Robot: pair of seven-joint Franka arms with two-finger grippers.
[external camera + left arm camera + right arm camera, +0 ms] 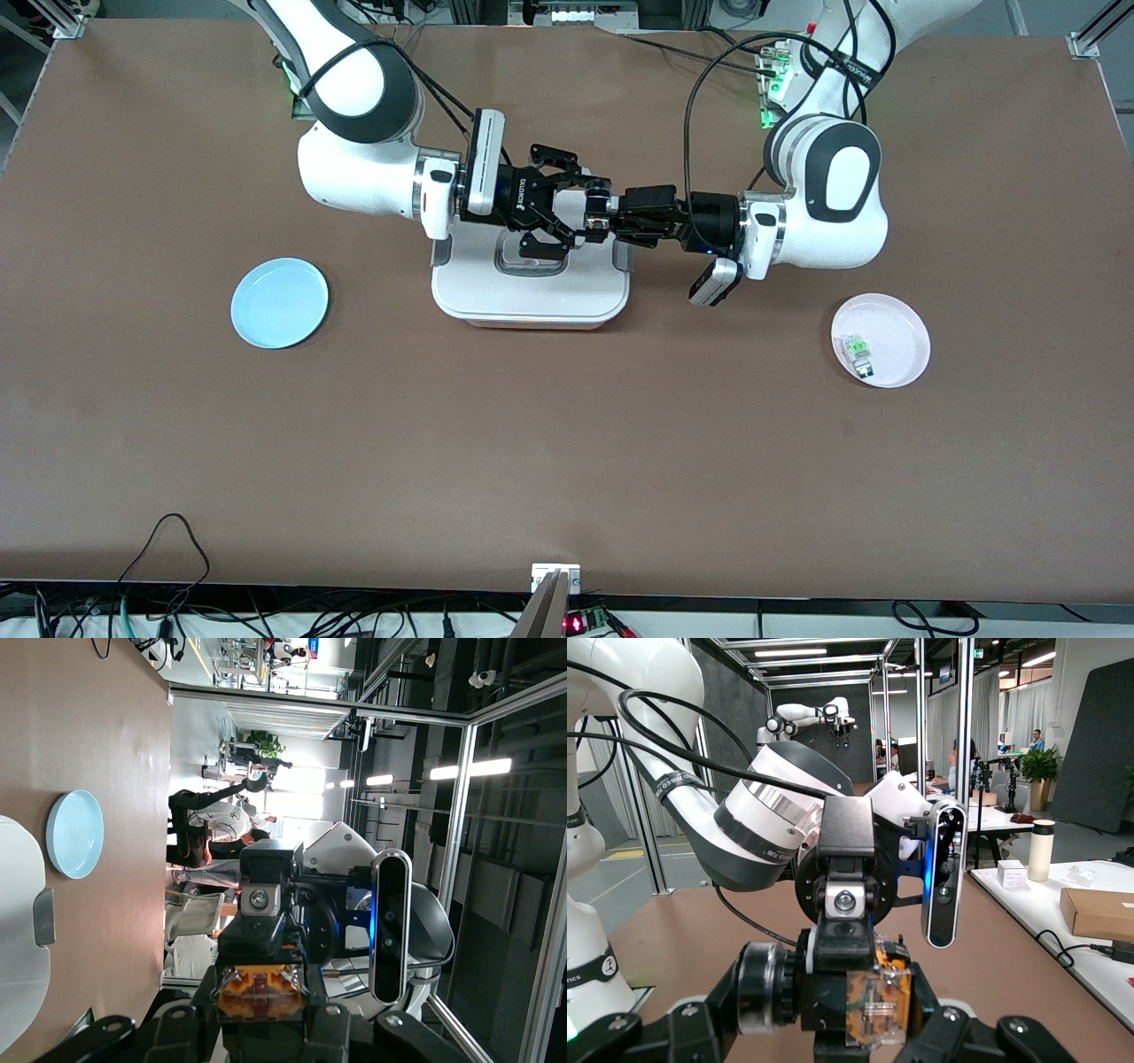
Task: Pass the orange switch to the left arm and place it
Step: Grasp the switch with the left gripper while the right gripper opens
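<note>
The orange switch (595,220) hangs in the air between the two grippers, over the white lidded box (532,297). My left gripper (608,219) is shut on its black middle, one finger above and one below. My right gripper (590,213) closes on it lengthwise, one fingertip at the round cap end and one at the orange end. In the left wrist view the orange end (261,992) sits tight between my left gripper's black fingers (193,1010). In the right wrist view the switch (877,1005) lies crosswise with the left gripper's finger (846,859) on top of it.
A blue plate (279,303) lies toward the right arm's end of the table. A pink plate (895,323) toward the left arm's end holds a small green-and-clear component (859,352). The box's lid (18,930) and the blue plate (75,833) show in the left wrist view.
</note>
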